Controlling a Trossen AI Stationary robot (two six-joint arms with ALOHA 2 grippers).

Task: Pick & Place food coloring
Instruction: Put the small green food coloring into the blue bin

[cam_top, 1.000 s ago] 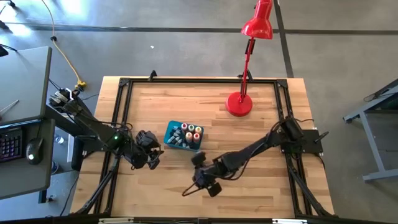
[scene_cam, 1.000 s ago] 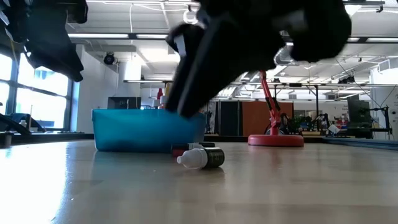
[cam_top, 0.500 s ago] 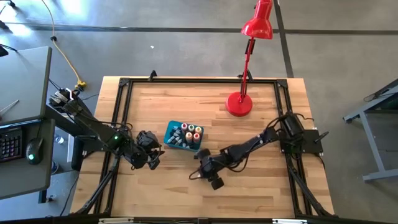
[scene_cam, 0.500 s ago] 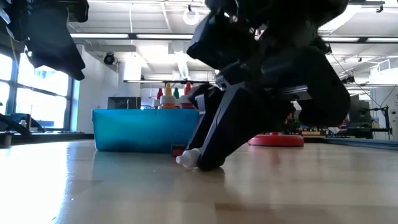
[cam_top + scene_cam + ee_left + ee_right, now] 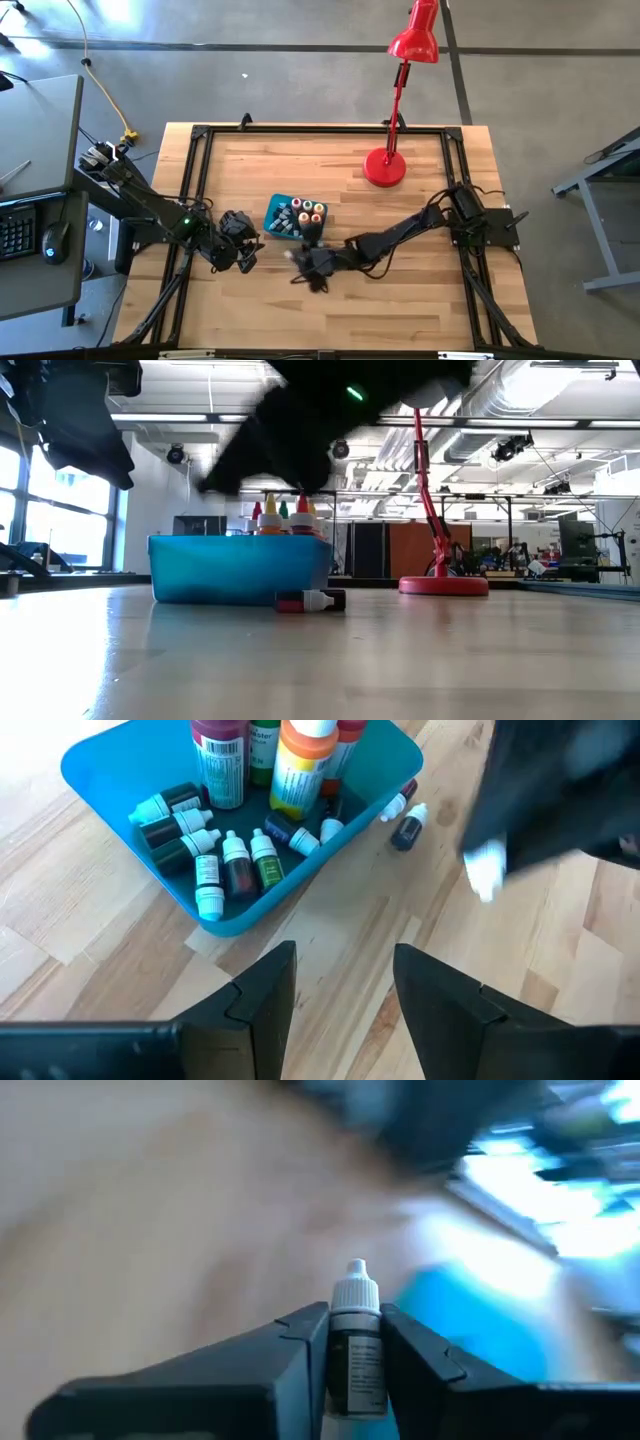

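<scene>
Two dark, almost black arms of jointed segments, with thin black cables looped along the links. Small green light on the left arm (image 5: 186, 222). Matte black, angular fingers (image 5: 262, 988) on the left wrist; same wedge-shaped black fingers (image 5: 300, 1350) on the right.

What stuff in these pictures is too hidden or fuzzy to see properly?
- Tub, right wrist view: only a blue smear; motion blurs it.
- Right gripper, low view: a dark blur overhead, so its held bottle is not visible there.
- Bottle labels in the tub, left wrist view: print too small to read.
- Lamp, low view: its head is hidden behind the right arm.
</scene>
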